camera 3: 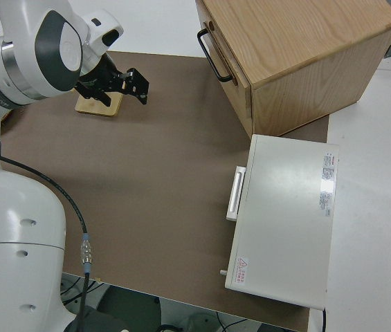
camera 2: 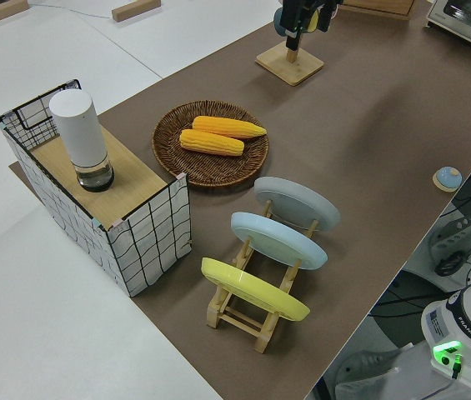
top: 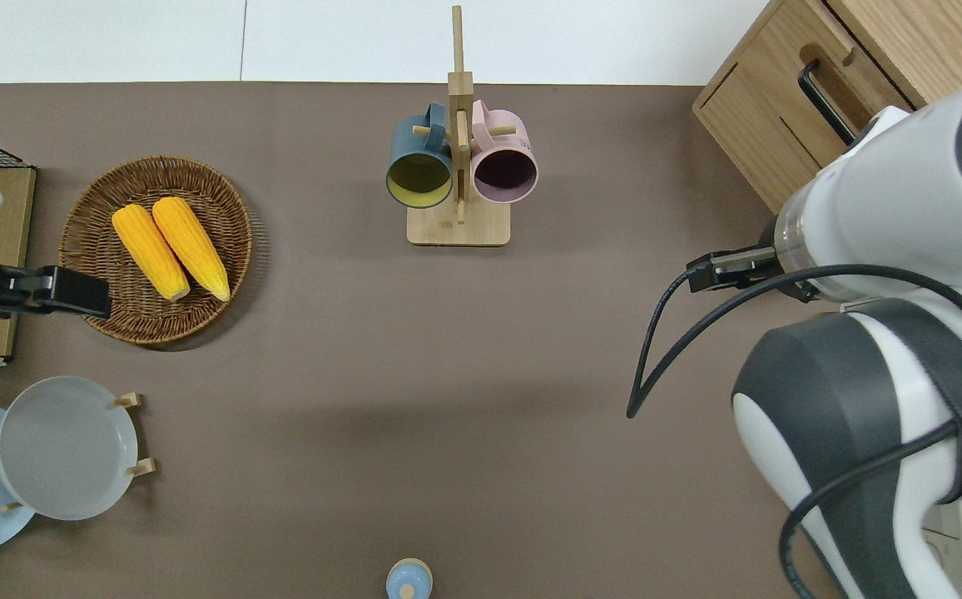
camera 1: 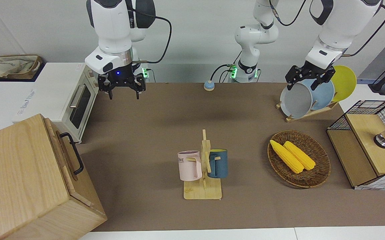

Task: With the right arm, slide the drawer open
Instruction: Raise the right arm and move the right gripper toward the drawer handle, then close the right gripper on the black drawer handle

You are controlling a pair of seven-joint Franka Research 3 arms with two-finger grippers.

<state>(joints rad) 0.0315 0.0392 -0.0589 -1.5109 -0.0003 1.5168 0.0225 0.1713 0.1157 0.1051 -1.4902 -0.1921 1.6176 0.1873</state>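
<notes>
The drawer is the top strip of the pale wooden cabinet at the right arm's end of the table. It is shut, with its black bar handle facing the mat. The drawer also shows in the overhead view and the handle in the right side view. My right gripper, with its blue light on, hangs open and empty over the brown mat, well apart from the handle. It shows in the right side view and in the overhead view. The left arm is parked, its gripper open.
A white toaster oven stands beside the cabinet, nearer to the robots. A mug rack with two mugs stands mid-table. A basket of corn, a plate rack and a wire-mesh box lie toward the left arm's end.
</notes>
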